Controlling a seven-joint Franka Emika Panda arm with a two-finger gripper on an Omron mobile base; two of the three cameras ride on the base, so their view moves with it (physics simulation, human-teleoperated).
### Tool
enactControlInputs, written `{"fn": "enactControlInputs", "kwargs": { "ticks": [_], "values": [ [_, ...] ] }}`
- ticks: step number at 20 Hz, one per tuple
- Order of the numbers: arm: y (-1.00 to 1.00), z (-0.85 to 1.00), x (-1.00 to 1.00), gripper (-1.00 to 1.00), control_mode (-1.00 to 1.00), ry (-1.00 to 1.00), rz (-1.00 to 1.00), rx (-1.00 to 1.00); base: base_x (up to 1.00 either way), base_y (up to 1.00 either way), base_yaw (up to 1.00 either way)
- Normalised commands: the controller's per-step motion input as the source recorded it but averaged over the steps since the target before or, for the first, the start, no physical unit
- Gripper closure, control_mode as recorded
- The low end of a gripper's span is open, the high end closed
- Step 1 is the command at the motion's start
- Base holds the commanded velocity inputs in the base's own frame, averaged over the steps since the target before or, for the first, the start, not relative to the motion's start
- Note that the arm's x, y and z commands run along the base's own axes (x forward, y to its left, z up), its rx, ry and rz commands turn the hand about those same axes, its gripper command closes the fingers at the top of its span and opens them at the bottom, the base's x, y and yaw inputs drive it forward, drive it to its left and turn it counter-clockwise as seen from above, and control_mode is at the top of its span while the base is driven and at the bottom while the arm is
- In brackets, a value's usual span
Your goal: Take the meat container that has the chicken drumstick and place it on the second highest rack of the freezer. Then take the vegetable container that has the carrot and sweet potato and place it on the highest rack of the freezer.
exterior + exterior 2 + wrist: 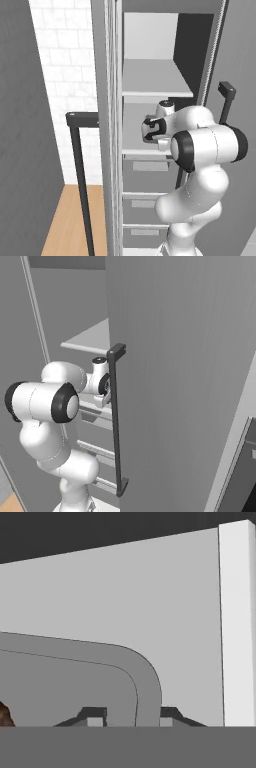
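Grey meat container rim between jaws.

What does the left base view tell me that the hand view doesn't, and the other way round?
Left base view: the white arm reaching into the freezer above its second shelf, the top shelf, a black door handle, the wood floor. Hand view: a grey container's rounded rim between the fingertips, and a brown scrap at the picture's edge. Shared: the freezer's pale inside and the gripper.
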Motion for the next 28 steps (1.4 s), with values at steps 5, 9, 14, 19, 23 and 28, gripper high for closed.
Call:
{"fn": "enactControlInputs", "kwargs": {
  "ticks": [5,9,14,19,23,28],
  "values": [
    [0.0,0.0,0.0,-1.0,-1.0,0.0,0.0,0.0,0.0,0.0,0.0],
    [0.0,0.0,-0.08,-1.0,-1.0,-0.1,0.01,0.0,0.0,0.0,0.0],
    [0.0,0.05,-0.32,-1.0,-1.0,-0.35,0.01,0.0,0.0,0.0,0.0],
    [0.0,0.62,-0.25,-1.0,-1.0,-0.13,0.0,0.0,0.0,0.0,0.0],
    [0.0,0.84,-0.34,-1.0,-1.0,0.0,0.0,0.0,0.0,0.0,0.0],
    [0.0,0.42,-0.59,-1.0,-1.0,0.0,0.0,0.0,0.0,0.0,0.0]
  ]
}}
